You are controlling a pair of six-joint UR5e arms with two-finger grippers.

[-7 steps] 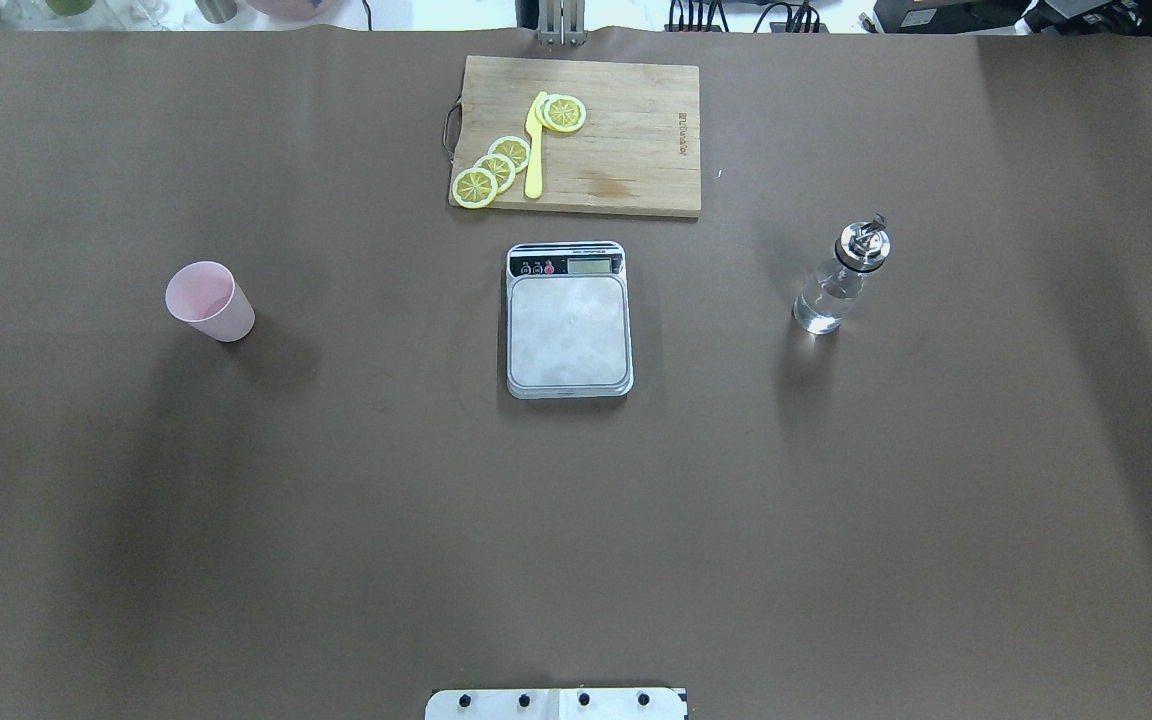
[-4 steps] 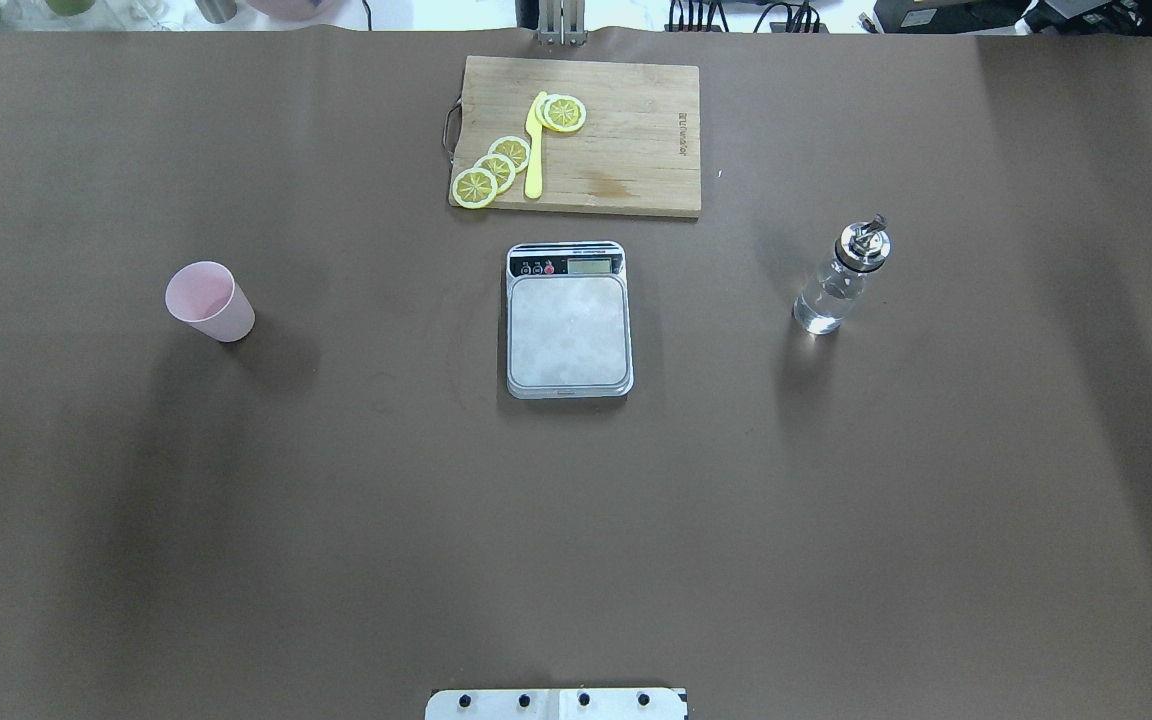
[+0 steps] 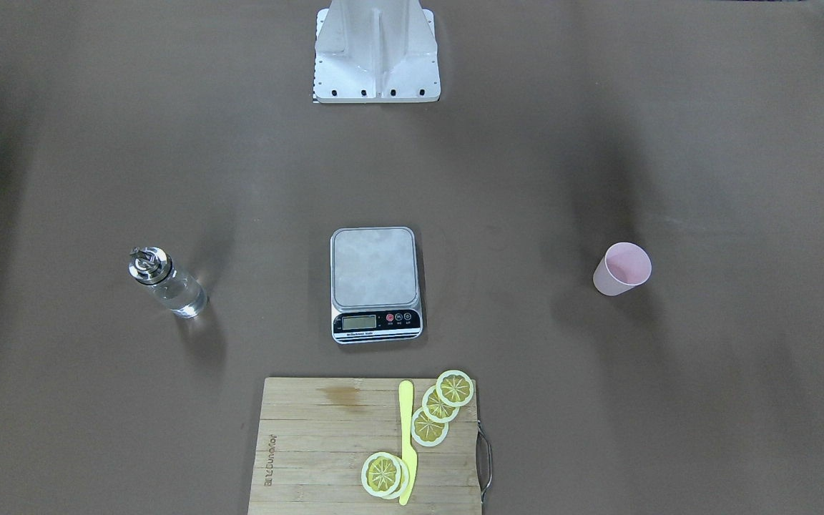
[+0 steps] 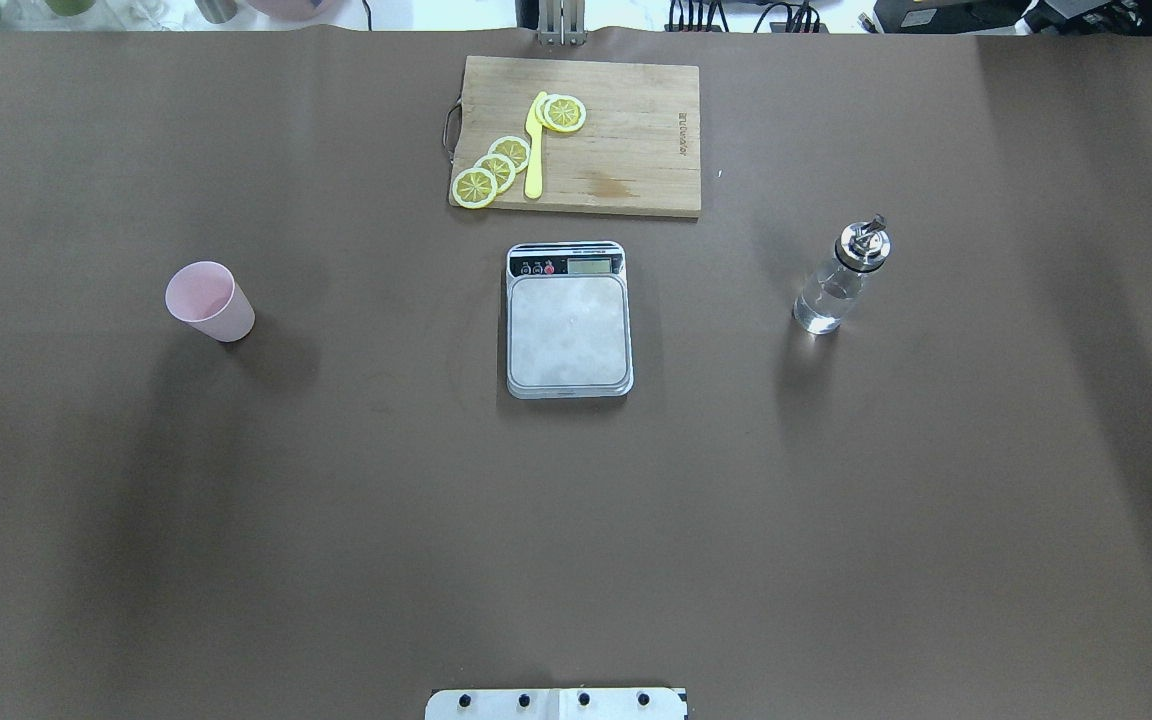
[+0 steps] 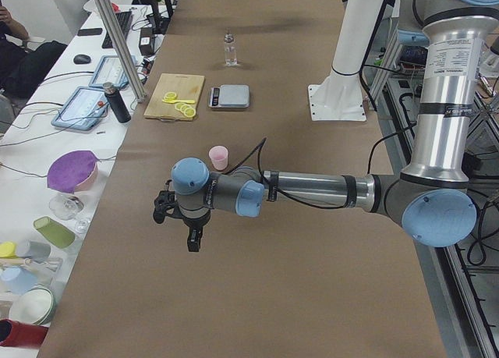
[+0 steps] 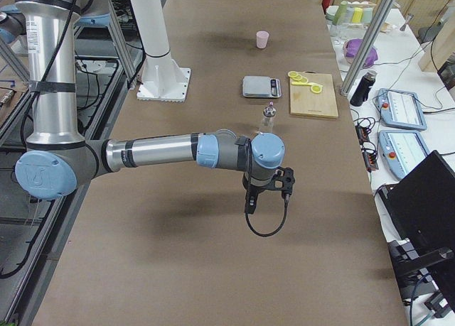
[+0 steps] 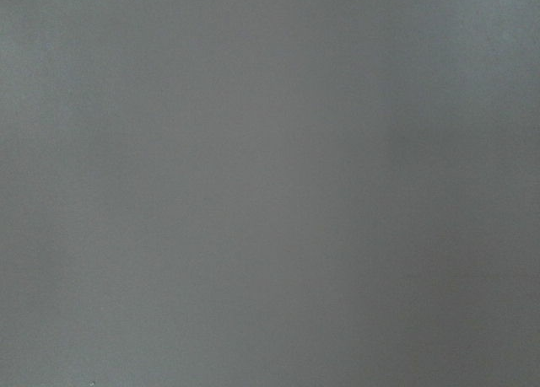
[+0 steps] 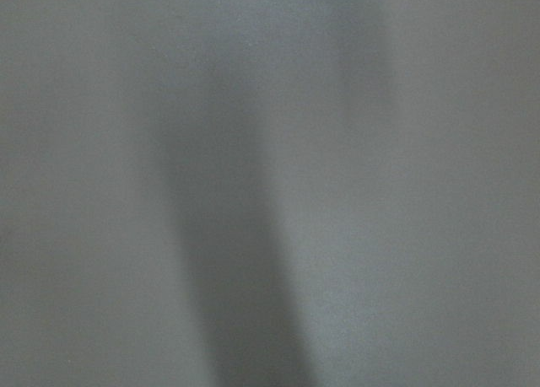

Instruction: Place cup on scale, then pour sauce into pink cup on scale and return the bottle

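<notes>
The pale pink cup (image 4: 208, 300) stands upright on the brown table, left of the scale (image 4: 568, 325), whose silver platform is bare. The clear bottle (image 4: 839, 283) with its metal pourer cap stands right of the scale, and the colourless sauce (image 3: 184, 300) shows through it. Neither gripper appears in the overhead or front views. In the left side view my left gripper (image 5: 192, 237) hangs above the table, nearer than the cup (image 5: 219, 157). In the right side view my right gripper (image 6: 249, 202) hangs nearer than the bottle (image 6: 269, 118). I cannot tell whether either is open or shut. Both wrist views show only blurred table.
A wooden cutting board (image 4: 626, 150) with lemon slices (image 4: 496, 168) and a yellow knife (image 4: 534, 150) lies beyond the scale. The robot's white base (image 3: 376, 50) stands at the table's near edge. Tablets, bowls and cups sit on side tables past the far edge.
</notes>
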